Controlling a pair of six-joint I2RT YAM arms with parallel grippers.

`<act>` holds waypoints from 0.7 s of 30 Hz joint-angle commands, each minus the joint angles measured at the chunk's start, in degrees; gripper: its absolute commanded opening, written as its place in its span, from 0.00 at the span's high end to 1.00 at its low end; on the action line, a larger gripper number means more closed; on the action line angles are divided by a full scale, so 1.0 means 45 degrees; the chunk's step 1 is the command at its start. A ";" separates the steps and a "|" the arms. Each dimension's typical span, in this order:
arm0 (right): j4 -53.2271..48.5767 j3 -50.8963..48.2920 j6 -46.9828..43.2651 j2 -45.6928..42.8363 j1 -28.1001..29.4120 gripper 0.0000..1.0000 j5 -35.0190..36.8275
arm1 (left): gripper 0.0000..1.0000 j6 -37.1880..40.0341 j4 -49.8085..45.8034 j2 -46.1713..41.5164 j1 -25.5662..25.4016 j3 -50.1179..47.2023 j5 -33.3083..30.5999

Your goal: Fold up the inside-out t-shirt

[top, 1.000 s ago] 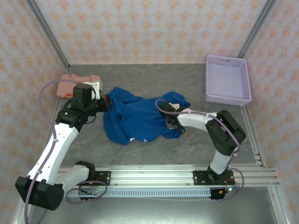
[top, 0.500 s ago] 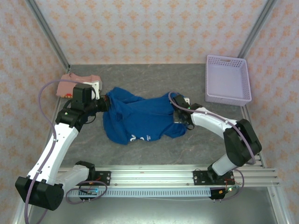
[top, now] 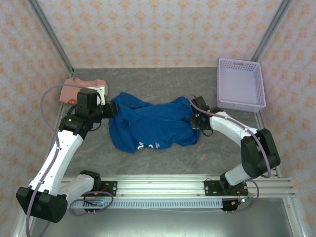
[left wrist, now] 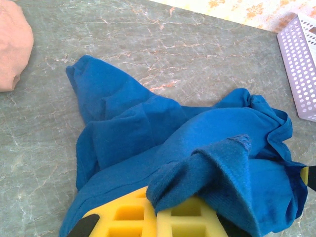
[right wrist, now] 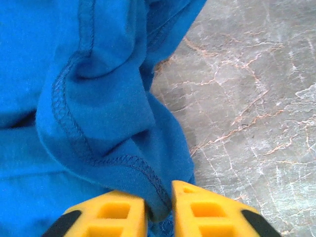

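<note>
Since a sec ago the right arm point(top: 232, 129) has swung out from over the cloth's middle to its right edge. Its elbow now points toward the right wall, and the cloth is drawn a bit wider that way. Left arm point(top: 64, 143) unmoved.

On the grey marbled surface point(top: 163, 81), the royal-blue short-sleeved cotton t-shirt point(top: 148, 126) lies crumpled btwn the two arms, pale lettering near its front edge. It is only a little apart from the lavender plastic basket and near the salmon-pink cloth bundle point(top: 74, 90) at far left.

Left jaws are clenched at the shirt's left end, w/ cloth bunched over the yellow pads point(left wrist: 133, 217). Right jaws are pinched on a stitched hem fold point(right wrist: 123, 160) at the shirt's right edge.

Step in hand, prob.: spreading the shirt flat before any fold. To do it well:
- Pull the ends apart low & slow, keeping both grips.
- The right grip has only a thin hem edge, so a jerk may slip it.
- Watch for layers doubled in the middle; regrip nearer corners if it won't open out.
</note>
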 commanded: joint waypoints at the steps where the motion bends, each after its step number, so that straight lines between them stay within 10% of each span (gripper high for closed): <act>1: -0.0588 -0.0254 -0.0108 -0.0139 -0.0020 0.77 -0.0235 | 1.00 0.0178 -0.0054 -0.0147 0.0097 0.0043 -0.0282; 21: -0.0700 -0.0192 -0.0249 0.0456 0.0838 0.56 0.0306 | 1.00 0.0179 -0.0038 -0.0104 0.0102 0.0026 -0.0125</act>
